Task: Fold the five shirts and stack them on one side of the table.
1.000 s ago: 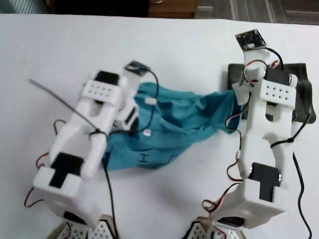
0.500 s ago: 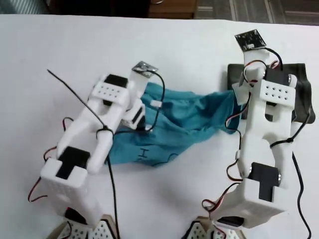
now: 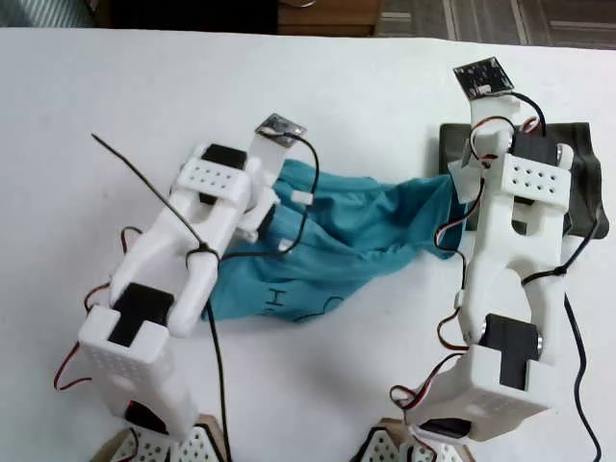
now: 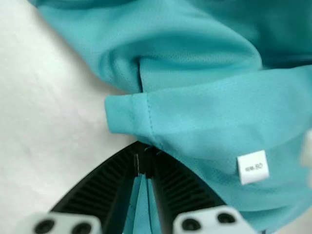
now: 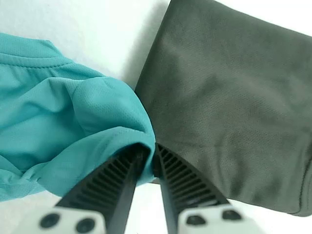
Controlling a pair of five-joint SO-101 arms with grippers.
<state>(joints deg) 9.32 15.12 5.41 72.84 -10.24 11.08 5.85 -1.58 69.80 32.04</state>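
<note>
A teal shirt [image 3: 337,241] lies crumpled and stretched across the middle of the white table between the two arms. My left gripper [image 4: 143,163] is shut on a hemmed fold of the teal shirt [image 4: 195,87], near a small white label [image 4: 253,167]. Over at the other end, my right gripper [image 5: 147,155] is shut on an edge of the teal shirt [image 5: 58,112], right beside a folded dark grey shirt [image 5: 229,107]. In the high view that dark grey shirt [image 3: 585,183] lies partly under the right arm at the table's right side.
White table [image 3: 115,87] surface stretches open to the left and the back. A thin dark cable [image 3: 144,185] trails off the left arm. Dark floor and furniture show beyond the far table edge.
The left arm has swung rightward and toward the back with its end of the teal shirt, bunching the cloth. The right arm has kept still.
</note>
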